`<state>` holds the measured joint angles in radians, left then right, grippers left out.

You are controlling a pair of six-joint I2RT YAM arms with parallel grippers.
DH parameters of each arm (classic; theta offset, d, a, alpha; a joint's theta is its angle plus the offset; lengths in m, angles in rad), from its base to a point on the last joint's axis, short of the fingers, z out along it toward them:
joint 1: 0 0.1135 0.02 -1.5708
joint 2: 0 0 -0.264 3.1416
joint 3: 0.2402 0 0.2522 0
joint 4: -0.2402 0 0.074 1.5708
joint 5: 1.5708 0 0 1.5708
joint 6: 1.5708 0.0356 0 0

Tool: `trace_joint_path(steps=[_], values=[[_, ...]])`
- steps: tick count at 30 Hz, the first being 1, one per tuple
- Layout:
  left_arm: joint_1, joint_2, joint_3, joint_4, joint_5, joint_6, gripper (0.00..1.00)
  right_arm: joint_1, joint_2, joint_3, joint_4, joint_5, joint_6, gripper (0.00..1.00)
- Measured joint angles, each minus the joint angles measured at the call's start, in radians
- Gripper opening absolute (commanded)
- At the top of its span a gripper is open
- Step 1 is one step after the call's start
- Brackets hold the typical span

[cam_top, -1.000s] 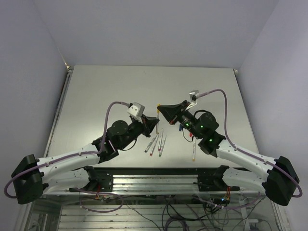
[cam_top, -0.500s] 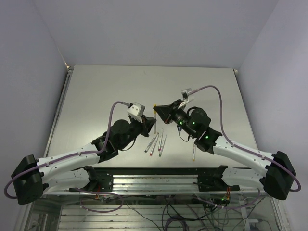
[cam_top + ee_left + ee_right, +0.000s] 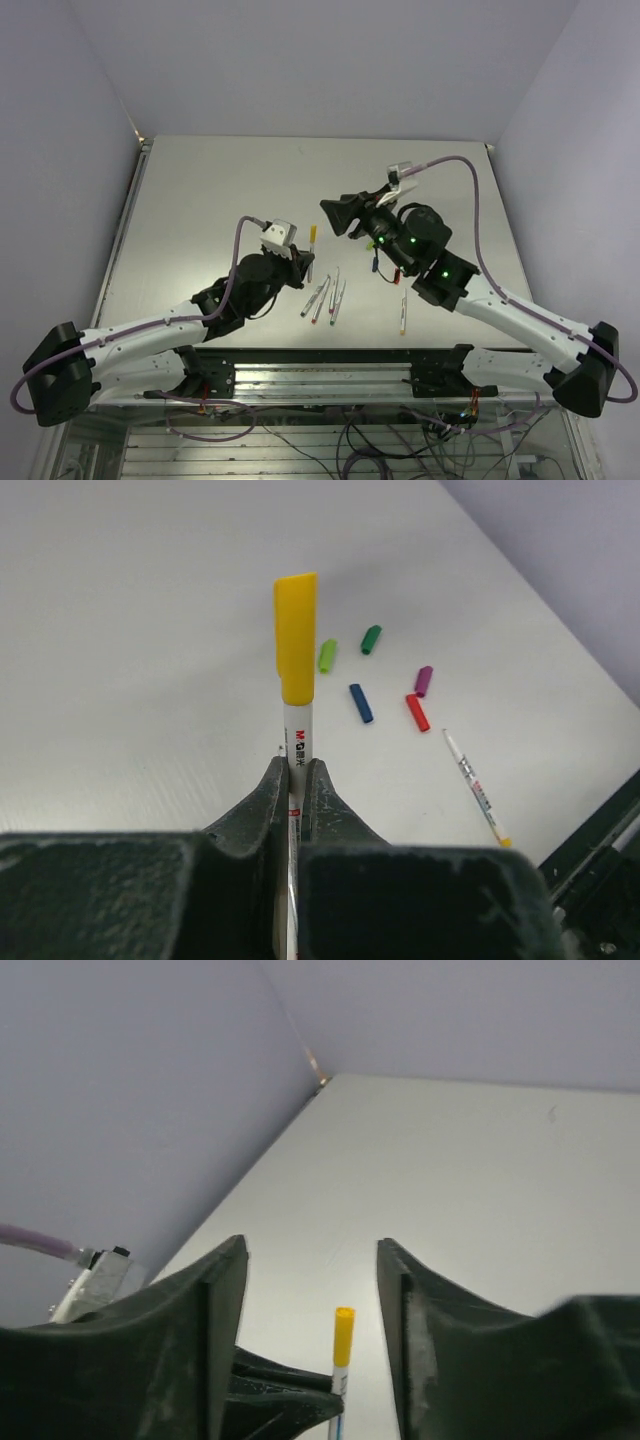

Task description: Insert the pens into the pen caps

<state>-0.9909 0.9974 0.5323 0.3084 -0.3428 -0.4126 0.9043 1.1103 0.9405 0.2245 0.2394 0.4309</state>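
My left tool (image 3: 297, 770), two matte black wedge-shaped fingers with a grainy surface, is pinched narrow on a slim white pen (image 3: 298, 735). The pen stands up out of the fingertips. Its barrel is smooth with small printed lettering, and a glossy yellow cap (image 3: 296, 635), squared off at the top with a flat clip side, sits on its upper end.

My right tool (image 3: 310, 1290) has its jaws standing wide, with nothing between them. In its wrist view the yellow-capped pen shows low in the gap, touching neither finger. From above, this tool hangs near the cap, up and to the right of it.

The bench (image 3: 120, 630) is a pale, dull, even sheet. Beyond the held pen lie five short rounded plastic caps in a loose group:
- light green cap (image 3: 327, 655)
- dark green cap (image 3: 371, 639)
- blue cap (image 3: 361, 703)
- red cap (image 3: 417, 712)
- magenta cap (image 3: 424, 681)

Near the red one lies a loose pen (image 3: 477, 788), thin and white with a yellow end. From above, more pens (image 3: 322, 297) lie side by side near the left tool.
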Motion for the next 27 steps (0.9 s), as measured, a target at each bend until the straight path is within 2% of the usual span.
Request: trace_joint_path(steps=[3, 5, 8, 15, 22, 27], values=[[0.005, 0.015, 0.0, -0.015, -0.035, 0.002, 0.07, 0.0, -0.052, -0.002, -0.01, 0.05, -0.007, 0.8], [0.02, 0.034, 0.001, -0.019, -0.046, 0.005, 0.07, 0.0, -0.088, -0.007, -0.018, 0.1, 0.0, 0.85], [0.099, 0.09, 0.022, -0.037, -0.034, 0.004, 0.07, 0.0, -0.13, -0.014, -0.051, 0.193, 0.013, 0.84], [0.299, 0.276, 0.165, -0.12, 0.016, 0.002, 0.07, 0.0, -0.154, -0.03, -0.157, 0.336, 0.014, 0.72], [0.442, 0.522, 0.366, -0.219, 0.106, 0.005, 0.07, 0.0, -0.164, -0.06, -0.235, 0.396, 0.025, 0.7], [0.5, 0.688, 0.51, -0.326, 0.135, 0.014, 0.07, 0.0, -0.167, -0.066, -0.278, 0.411, 0.037, 0.7]])
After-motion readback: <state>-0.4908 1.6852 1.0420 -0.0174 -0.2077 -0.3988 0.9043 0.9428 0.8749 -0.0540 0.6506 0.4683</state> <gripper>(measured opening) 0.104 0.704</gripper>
